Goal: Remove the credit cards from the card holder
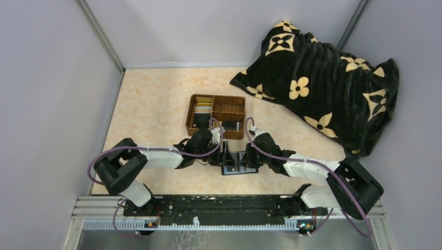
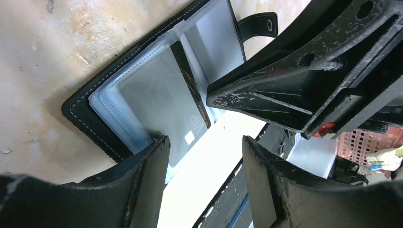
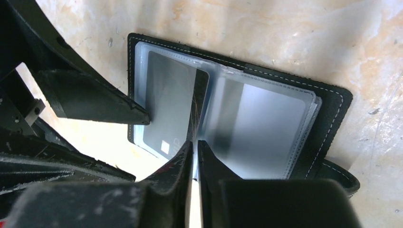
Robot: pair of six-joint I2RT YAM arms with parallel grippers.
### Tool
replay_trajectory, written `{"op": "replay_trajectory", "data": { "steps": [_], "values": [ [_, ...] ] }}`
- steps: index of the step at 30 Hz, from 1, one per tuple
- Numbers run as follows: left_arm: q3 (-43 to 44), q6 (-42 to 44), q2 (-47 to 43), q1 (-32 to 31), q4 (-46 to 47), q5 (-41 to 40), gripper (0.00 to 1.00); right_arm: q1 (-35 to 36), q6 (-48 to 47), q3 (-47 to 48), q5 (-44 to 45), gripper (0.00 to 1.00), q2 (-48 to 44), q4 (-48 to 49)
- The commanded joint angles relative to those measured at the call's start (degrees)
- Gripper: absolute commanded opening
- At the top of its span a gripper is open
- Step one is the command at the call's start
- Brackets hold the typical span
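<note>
The black card holder [image 1: 240,165] lies open on the table between both grippers, its clear sleeves facing up. A grey credit card [image 3: 168,104] marked VIP [image 2: 161,99] sits in the left page's sleeve. The right page [image 3: 266,123] shows a glossy grey face. My left gripper [image 2: 204,147] is open, one finger [image 3: 95,97] resting on the holder's [image 2: 83,116] left page. My right gripper [image 3: 196,142] is at the holder's [image 3: 332,102] fold on the near edge, jaws together with only a thin slit. I cannot tell if a sleeve edge is between them.
A brown wicker divided tray [image 1: 233,101] stands just behind the holder, with gold and dark cards [image 1: 202,109] inside. A black blanket with cream flowers [image 1: 323,83] is heaped at the back right. Grey walls close the left and back.
</note>
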Motion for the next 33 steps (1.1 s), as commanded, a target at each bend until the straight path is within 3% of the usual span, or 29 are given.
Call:
{"op": "replay_trajectory", "data": {
  "steps": [1,4,9,26,33],
  "values": [
    [-1.1,0.4,1.8,0.3,0.9,0.8,0.64,-1.2,0.9,-0.9,-1.5,0.14,0.4,4.4],
    [-1.2,0.4,2.2,0.3,1.1,1.0,0.64,-1.9,1.4,-1.7,-2.5,0.25,1.1,6.0],
    [-1.5,0.3,2.7,0.4,1.5,1.1,0.64,-2.2,1.8,-2.4,-4.5,0.34,2.7,8.5],
    [-2.4,1.4,-3.1,0.9,-3.1,-0.6,0.64,-2.7,2.2,-3.4,-5.6,0.34,5.4,11.9],
    [-2.7,1.3,-1.3,1.0,-1.9,-0.1,0.64,-2.8,2.3,-3.4,-6.2,0.34,5.8,12.5]
  ]
}}
